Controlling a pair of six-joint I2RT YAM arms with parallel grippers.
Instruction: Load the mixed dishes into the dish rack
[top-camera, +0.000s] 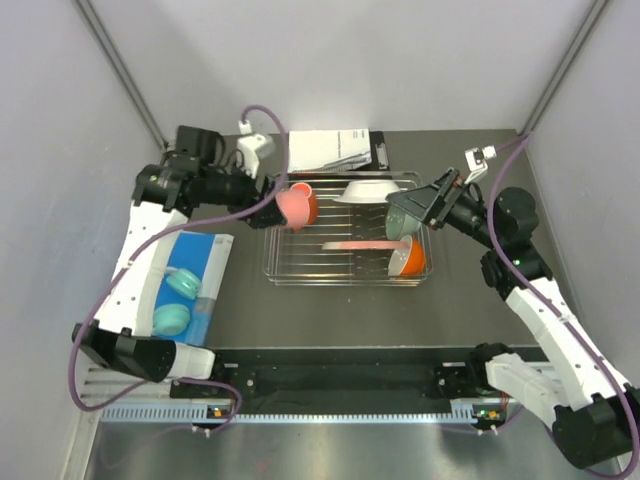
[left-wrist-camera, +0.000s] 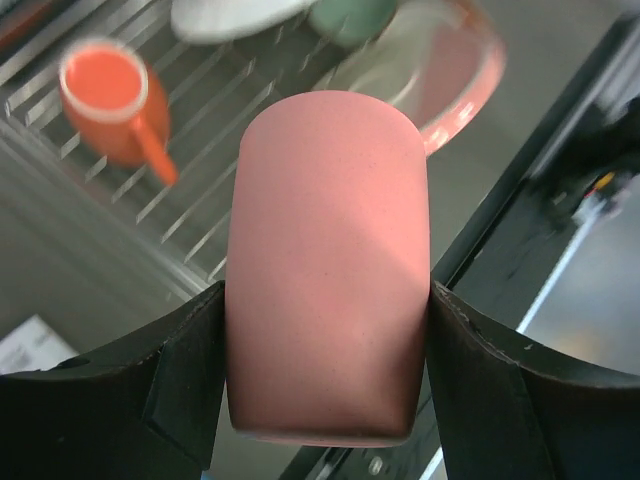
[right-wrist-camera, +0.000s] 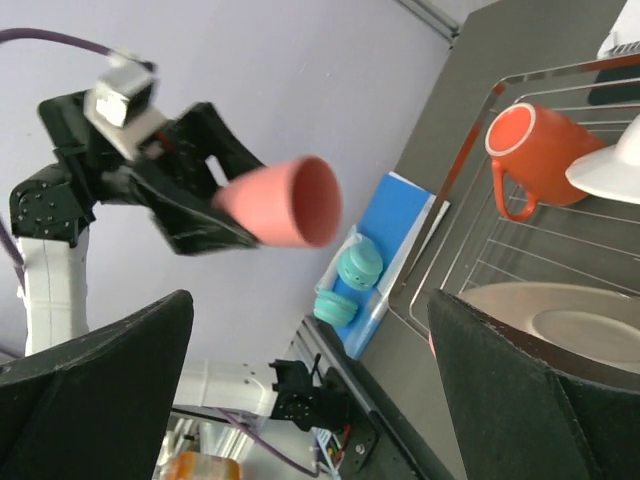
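My left gripper (top-camera: 283, 207) is shut on the small pink cup (top-camera: 291, 209) and holds it on its side in the air over the left end of the dish rack (top-camera: 300, 272). Both black fingers (left-wrist-camera: 180, 380) press the cup's sides (left-wrist-camera: 330, 260). In the rack are the orange mug (top-camera: 309, 203), the white bowl (top-camera: 368, 190), the mint-green bowl (top-camera: 400, 216), the pale pink plate (top-camera: 358, 244) and the orange bowl (top-camera: 410, 258). My right gripper (top-camera: 420, 208) is open and empty, hovering over the rack's right end beside the mint bowl. Its view shows the cup (right-wrist-camera: 285, 205) and the mug (right-wrist-camera: 545, 150).
A blue sheet (top-camera: 207, 262) with two teal rounded pieces (top-camera: 181, 283) lies left of the rack. White printed paper (top-camera: 330, 148) lies behind the rack. Grey enclosure walls stand on both sides and at the back.
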